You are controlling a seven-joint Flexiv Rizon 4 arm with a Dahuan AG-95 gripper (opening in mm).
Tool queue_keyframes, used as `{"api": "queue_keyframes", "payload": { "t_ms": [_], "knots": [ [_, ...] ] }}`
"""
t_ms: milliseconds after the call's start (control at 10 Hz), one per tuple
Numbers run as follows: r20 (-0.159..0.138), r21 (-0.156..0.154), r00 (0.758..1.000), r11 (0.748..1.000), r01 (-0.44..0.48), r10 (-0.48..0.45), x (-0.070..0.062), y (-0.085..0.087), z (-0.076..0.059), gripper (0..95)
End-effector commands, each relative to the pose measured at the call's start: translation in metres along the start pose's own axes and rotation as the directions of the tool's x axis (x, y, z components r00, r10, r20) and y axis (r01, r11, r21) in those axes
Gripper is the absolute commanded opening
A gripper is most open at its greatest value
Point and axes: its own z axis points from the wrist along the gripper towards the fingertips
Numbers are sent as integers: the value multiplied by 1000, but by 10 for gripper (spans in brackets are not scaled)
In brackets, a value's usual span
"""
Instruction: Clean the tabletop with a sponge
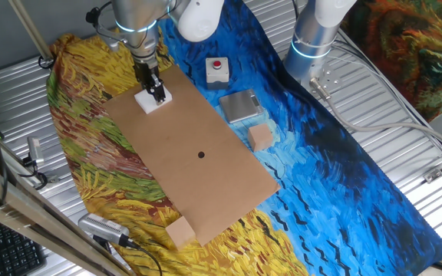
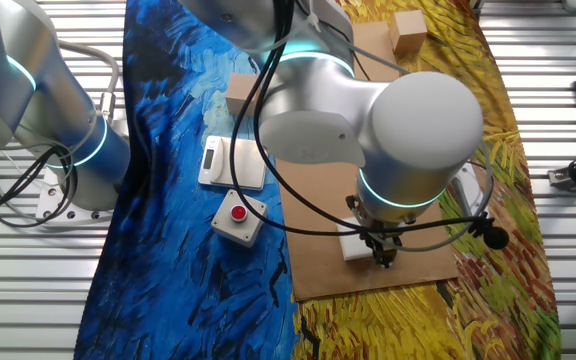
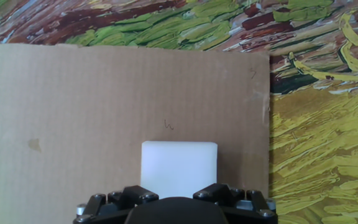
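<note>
White sponge (image 3: 179, 168) on brown tabletop (image 3: 92, 118)

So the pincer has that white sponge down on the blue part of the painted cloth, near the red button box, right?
Not quite. The pincer has the white sponge down on the brown tabletop, not the blue cloth, as one fixed view shows. The red button box is indeed nearby.

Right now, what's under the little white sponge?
The sponge sits on the brown tabletop, near one end. The pincer is on it. The patch of board beneath it is covered.
</note>
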Motion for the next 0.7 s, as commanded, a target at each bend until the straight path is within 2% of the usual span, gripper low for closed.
{"api": "queue_keyframes", "payload": {
  "t_ms": [100, 700],
  "knots": [
    [0, 0, 1000, 1000, 0, 0, 0, 0, 1, 760],
    [3, 0, 1000, 1000, -2, 2, 0, 0, 9, 760]
  ]
}}
